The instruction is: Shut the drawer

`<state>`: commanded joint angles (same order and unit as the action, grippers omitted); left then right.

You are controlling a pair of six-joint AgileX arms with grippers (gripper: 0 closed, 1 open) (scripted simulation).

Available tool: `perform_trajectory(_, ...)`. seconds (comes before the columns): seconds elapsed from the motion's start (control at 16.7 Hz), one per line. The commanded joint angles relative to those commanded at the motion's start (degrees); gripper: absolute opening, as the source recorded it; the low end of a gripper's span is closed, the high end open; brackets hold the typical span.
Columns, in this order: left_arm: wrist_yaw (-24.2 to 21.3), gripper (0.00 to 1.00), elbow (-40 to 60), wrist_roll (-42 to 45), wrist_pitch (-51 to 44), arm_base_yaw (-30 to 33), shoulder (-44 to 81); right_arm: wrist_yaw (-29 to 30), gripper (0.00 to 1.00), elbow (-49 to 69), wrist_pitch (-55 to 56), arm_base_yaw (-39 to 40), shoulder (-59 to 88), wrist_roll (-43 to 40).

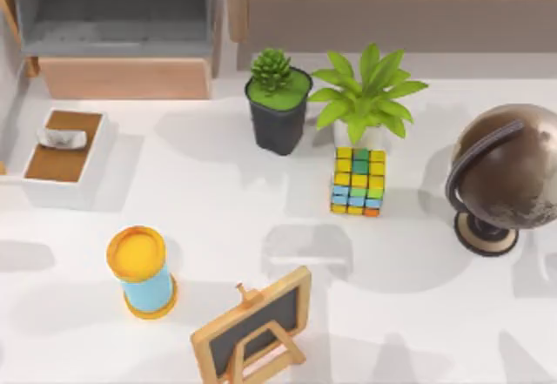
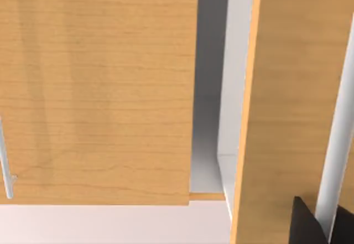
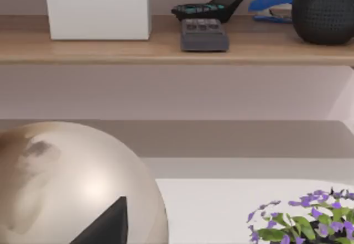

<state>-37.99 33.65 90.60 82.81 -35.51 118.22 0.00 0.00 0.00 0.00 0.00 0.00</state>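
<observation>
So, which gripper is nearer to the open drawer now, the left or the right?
The left. Its wrist camera looks closely at the drawer front panel, so the left gripper is right beside it. The right gripper is by the globe, at the table's right side.

The drawer [image 1: 122,31] stands open at the counter's [image 1: 218,218] far left — a small box [image 1: 65,153] before it; two potted plants [image 1: 278,101] mid-counter, a globe [image 1: 505,175] far right.

Peach-wood-fronted grey drawer [image 1: 122,77]; multicoloured checkered cube [image 1: 359,181].
</observation>
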Motion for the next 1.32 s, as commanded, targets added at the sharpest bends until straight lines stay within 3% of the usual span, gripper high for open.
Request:
perform_trajectory(0.3,4.58,0.0,8.25,-0.02,-4.64,4.49,3.37,0.0,1.0,0.0,0.0,0.0,0.0,0.0)
perform_trajectory(0.66,4.88,0.0,8.96,-0.1,-5.29,4.57,3.87,0.0,1.0,0.0,0.0,0.0,0.0,0.0)
perform_trajectory(1.08,9.02,0.0,20.82,-0.35,-11.62,8.85,9.03,0.0,1.0,0.0,0.0,0.0,0.0,0.0)
perform_trajectory(1.32,9.63,0.0,22.27,-0.35,-12.59,9.42,9.73,0.0,1.0,0.0,0.0,0.0,0.0,0.0)
